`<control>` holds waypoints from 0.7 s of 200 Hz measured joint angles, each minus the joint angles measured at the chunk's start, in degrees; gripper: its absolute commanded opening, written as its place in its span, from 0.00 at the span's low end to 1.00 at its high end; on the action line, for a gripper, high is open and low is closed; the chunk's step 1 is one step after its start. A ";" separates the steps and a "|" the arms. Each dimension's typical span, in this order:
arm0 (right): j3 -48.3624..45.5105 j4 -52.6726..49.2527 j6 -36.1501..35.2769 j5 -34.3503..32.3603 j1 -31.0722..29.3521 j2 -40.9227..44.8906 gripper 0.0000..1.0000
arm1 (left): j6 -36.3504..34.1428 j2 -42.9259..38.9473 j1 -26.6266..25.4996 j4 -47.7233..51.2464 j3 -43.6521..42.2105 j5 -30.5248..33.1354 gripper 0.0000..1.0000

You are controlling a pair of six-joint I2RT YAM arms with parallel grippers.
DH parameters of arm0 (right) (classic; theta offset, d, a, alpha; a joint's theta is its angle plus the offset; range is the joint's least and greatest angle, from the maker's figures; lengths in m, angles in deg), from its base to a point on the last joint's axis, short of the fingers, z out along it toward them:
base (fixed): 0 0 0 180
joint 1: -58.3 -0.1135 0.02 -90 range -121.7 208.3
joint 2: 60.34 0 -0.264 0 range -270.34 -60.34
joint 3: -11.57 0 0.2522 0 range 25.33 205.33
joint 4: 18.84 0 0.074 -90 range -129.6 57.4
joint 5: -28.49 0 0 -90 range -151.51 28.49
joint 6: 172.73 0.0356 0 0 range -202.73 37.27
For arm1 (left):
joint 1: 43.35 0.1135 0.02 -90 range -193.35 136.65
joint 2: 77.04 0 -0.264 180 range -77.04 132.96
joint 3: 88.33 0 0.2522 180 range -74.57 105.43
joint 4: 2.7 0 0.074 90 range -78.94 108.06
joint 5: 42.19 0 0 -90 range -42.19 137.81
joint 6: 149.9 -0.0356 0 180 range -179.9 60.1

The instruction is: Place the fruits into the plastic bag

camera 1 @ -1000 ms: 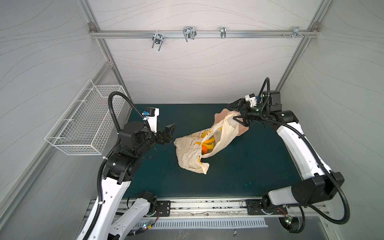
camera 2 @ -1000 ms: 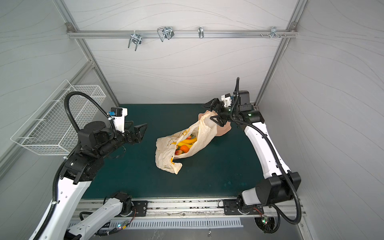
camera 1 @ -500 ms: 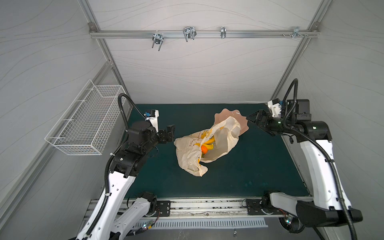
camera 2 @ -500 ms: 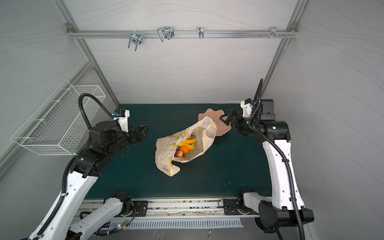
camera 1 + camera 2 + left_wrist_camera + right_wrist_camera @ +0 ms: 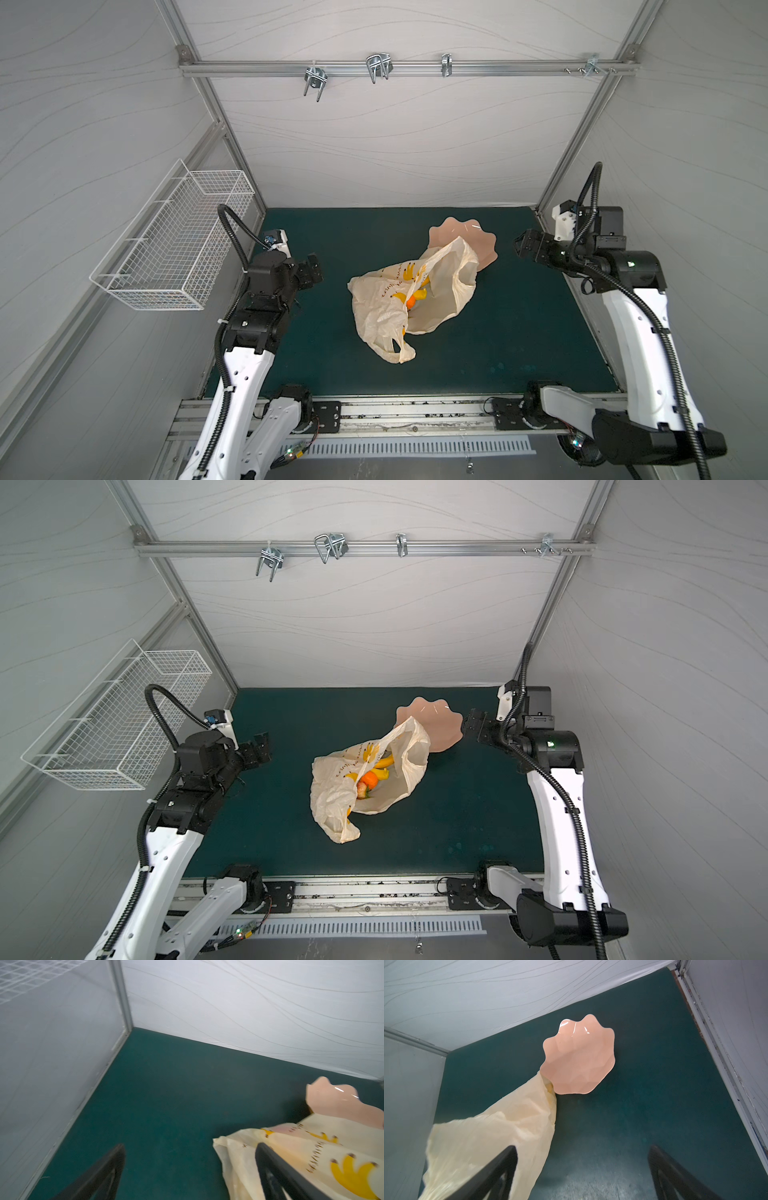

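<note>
So the thin, crinkly cream-coloured plastic bag [image 5: 382, 307] lies crumpled pretty much in the middle of the dark green mat [image 5: 498, 332], mouth gaping open. Its far end leans on the wavy-edged pink dish [image 5: 478, 245].

The fruits are inside the opening. In a top view I can make out an orange citrus ball [image 5: 369, 778], a long yellow banana [image 5: 384, 761] and a round reddish-yellow fruit bunched together. Whatever else is in there is hidden by the plastic.

Both arms are off to the sides, and the bag sits between them:
- The left gripper [image 5: 313, 270] hangs near the left edge of the mat, clear of the bag, with its fingers spread wide and nothing in them. Its wrist camera shows the bag's printed side [image 5: 301, 1140] right behind one finger [image 5: 270, 1159].
- The right gripper [image 5: 524, 249] is by the right edge, just beside the dish but not touching it. It's also wide open and empty.

The bag has yellow banana bunches [image 5: 353, 1172] and rows of dark lettering [image 5: 315, 1149] printed on it, but the text is too blurry to read, so I can't name a brand.

A white wire basket [image 5: 174, 249] hangs on the left wall.
</note>
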 measured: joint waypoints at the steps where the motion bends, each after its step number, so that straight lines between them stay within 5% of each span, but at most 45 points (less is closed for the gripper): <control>1: -0.22 0.17 0.02 -0.09 0.02 0.02 0.99 | -0.17 -0.09 0.37 -0.20 -0.35 0.13 0.99; 41: -14.51 12.55 -2.16 -8.48 1.31 2.43 0.99 | -7.89 -4.48 7.54 -10.34 -14.40 3.78 0.99; 69: -31.43 31.08 -3.61 -10.36 3.65 5.62 0.99 | -9.62 -4.61 9.73 -20.61 -25.92 1.40 0.99; 107: -52.26 56.46 -2.25 -8.79 4.63 1.70 0.99 | -6.40 8.57 9.90 -39.54 -34.91 -5.84 0.99; 140: -57.72 74.69 -5.95 -7.85 -0.59 -8.83 0.99 | -4.74 22.05 9.90 -55.60 -35.50 -10.38 0.99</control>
